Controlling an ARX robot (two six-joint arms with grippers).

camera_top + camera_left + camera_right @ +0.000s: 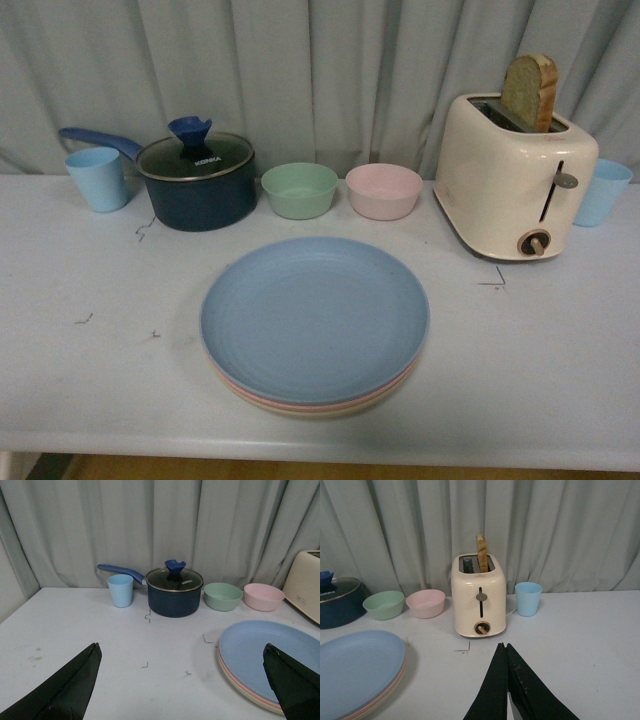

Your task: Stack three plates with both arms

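Observation:
The three plates lie stacked in the middle of the white table. The blue plate (314,316) is on top, a thin pink plate rim (262,398) shows under it, and the beige plate rim (330,410) is at the bottom. The stack also shows in the left wrist view (267,655) and in the right wrist view (357,667). My left gripper (182,647) is open and empty, above the table beside the stack. My right gripper (503,646) is shut and empty, above the bare table in front of the toaster. Neither arm shows in the front view.
Along the back stand a light blue cup (98,178), a dark blue lidded pot (196,180), a green bowl (299,189), a pink bowl (383,190), a cream toaster (513,175) with a bread slice, and another blue cup (603,190). The table's front edge (320,450) is close to the stack.

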